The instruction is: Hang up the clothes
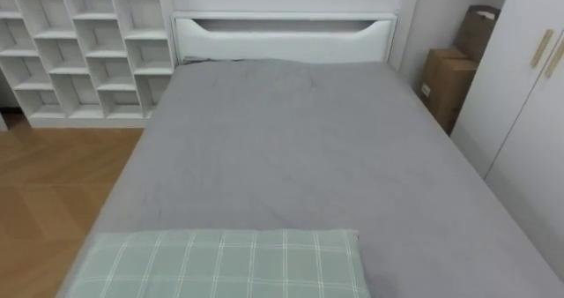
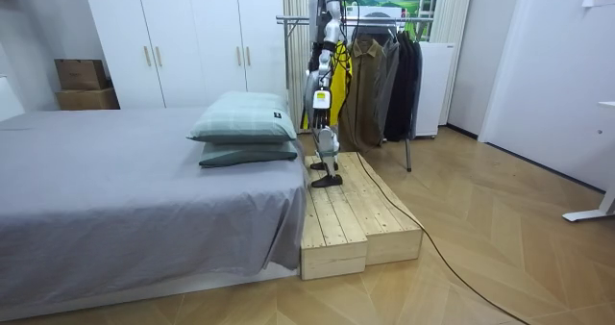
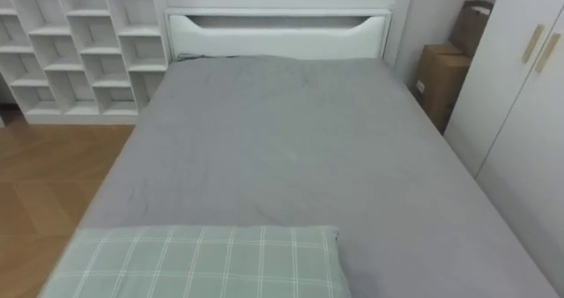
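Several dark jackets and shirts (image 2: 389, 85) hang on a clothes rack (image 2: 384, 19) at the back of the room. A yellow garment (image 2: 340, 75) hangs on the rack, just to my right. I stand on a wooden platform (image 2: 351, 219) beside the bed, facing it, with the rack to my right. My left hand (image 2: 320, 101) hangs at my side.
The grey bed (image 1: 291, 148) stretches ahead, with a green checked pillow (image 1: 229, 263) nearest me. White cube shelves (image 1: 79, 51) stand at the far left, cardboard boxes (image 1: 445, 82) and a white wardrobe (image 1: 520, 113) on the right. Wooden floor (image 1: 44, 192) lies left of the bed.
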Robot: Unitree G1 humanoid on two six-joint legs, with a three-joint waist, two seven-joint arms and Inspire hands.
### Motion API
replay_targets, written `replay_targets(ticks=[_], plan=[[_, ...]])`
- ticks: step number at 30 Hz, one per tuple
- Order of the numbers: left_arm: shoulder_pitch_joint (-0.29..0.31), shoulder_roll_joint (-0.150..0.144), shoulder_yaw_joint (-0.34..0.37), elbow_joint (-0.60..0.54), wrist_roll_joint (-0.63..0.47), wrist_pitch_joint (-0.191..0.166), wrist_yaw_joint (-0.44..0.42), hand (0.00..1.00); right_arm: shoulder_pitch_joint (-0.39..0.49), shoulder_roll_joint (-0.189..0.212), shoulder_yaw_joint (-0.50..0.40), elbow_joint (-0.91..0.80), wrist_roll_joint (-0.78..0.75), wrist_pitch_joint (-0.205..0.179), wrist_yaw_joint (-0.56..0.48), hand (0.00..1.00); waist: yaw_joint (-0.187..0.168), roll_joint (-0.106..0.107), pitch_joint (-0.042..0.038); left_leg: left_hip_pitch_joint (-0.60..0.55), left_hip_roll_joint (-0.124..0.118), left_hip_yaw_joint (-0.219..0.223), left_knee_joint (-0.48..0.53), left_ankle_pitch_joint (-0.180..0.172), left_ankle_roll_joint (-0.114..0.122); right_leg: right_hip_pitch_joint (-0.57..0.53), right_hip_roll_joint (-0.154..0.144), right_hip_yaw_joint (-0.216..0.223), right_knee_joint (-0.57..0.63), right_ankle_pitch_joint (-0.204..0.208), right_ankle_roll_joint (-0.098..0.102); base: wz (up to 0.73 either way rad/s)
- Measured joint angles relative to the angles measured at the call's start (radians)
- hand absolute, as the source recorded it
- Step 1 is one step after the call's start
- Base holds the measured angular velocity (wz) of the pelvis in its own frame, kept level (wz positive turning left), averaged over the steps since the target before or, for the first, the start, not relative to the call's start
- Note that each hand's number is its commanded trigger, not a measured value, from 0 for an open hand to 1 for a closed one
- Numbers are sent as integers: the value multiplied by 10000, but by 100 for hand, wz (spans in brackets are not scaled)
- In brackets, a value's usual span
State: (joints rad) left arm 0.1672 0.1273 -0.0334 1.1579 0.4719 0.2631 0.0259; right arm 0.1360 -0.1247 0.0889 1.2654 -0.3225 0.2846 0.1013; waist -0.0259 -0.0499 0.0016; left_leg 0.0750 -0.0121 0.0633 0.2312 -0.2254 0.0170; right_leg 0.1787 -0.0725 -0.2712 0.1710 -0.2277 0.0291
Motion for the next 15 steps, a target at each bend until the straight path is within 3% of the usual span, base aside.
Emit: replay_targets(ticks=[11,15], plan=[[42,-10,-51,17,-76,162,-374,0,12,3,74,-209,-34,23,253,0,35,20,2,86,1,-56,11,1,1,103,8,-18,-19,0,0,0],[45,-16,-110,14,-76,226,-378,0,24,13,76,-214,-111,224,363,0,33,57,-1,82,-1,-89,14,1,0,108,8,-36,-20,0,0,0]])
